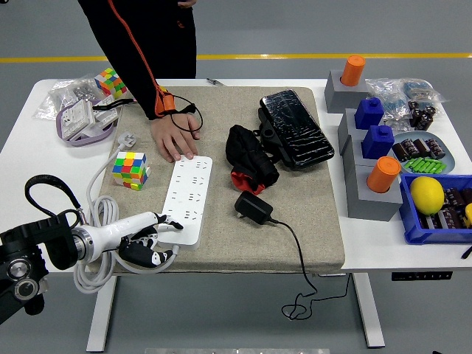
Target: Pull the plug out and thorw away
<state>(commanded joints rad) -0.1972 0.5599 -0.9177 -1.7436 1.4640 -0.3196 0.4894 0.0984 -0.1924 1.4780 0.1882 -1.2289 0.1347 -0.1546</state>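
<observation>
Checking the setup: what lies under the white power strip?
The power strip lies on a beige mat on the white table. A person's hand presses its far end; the left hand covers its near end.

A cube (130,169) sits at the mat's (310,221) left edge, another cube (109,80) near the desk's (22,147) far left corner. A lemon (426,195) lies in the blue bin (428,230) at the right edge.

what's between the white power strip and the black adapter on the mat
Nothing: between the power strip and the black adapter, the head view shows only bare mat.
</observation>
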